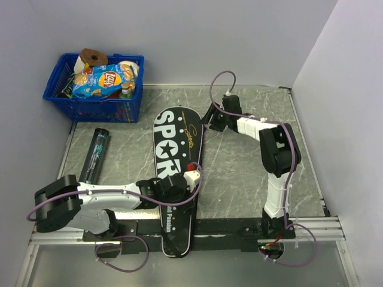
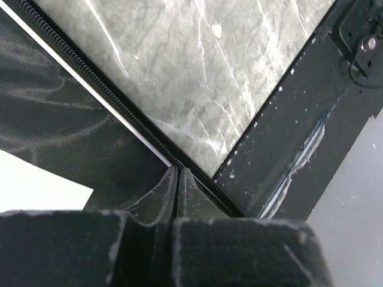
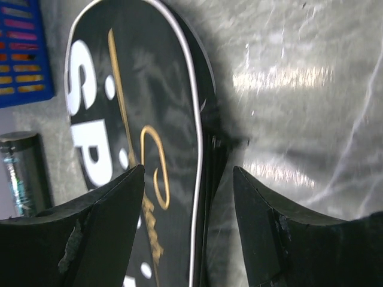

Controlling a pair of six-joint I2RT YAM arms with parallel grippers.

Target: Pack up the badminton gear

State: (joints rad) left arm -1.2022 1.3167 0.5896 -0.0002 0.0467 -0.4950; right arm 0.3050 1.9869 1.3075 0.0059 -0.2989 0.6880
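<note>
Near edge first: black SPORT bag [image 1: 173,137] lies lengthwise on the bench [image 1: 245,173]. Its narrow handle end lies across the black rail [image 1: 239,226] between the two arm bases, and the wide head points to the far wall. The left arm lies low and reaches in from the left, with the left pincer [image 2: 176,179] on the bag's narrow section, at its right-hand edge. In the left wrist view the fingers [image 2: 161,197] are pressed tight together, tips right on the zip [image 2: 119,107] that runs along the bag's white piping. Can't tell whether a zip pull is actually pinched between them; nothing shows in the gap. Bare bench is just past the zip, with the rail beside it. Further out on the left, the long dark tube [image 1: 96,149] lies flat on the bench. It sits roughly parallel to the bag and apart from it, with neither arm touching it. The right arm rises from its base and bends back across to the bag's head. The right pincer [image 3: 188,170] is spread wide and straddles the head's right edge, one finger over the lettered face and the other over bare bench. The bag's piped edge sits in the gap, and I see no grip on it. In the far left corner, on the bench slab, is the blue basket [image 1: 60,98] with a crisp packet [image 1: 99,81] on top, well away from both arms.
</note>
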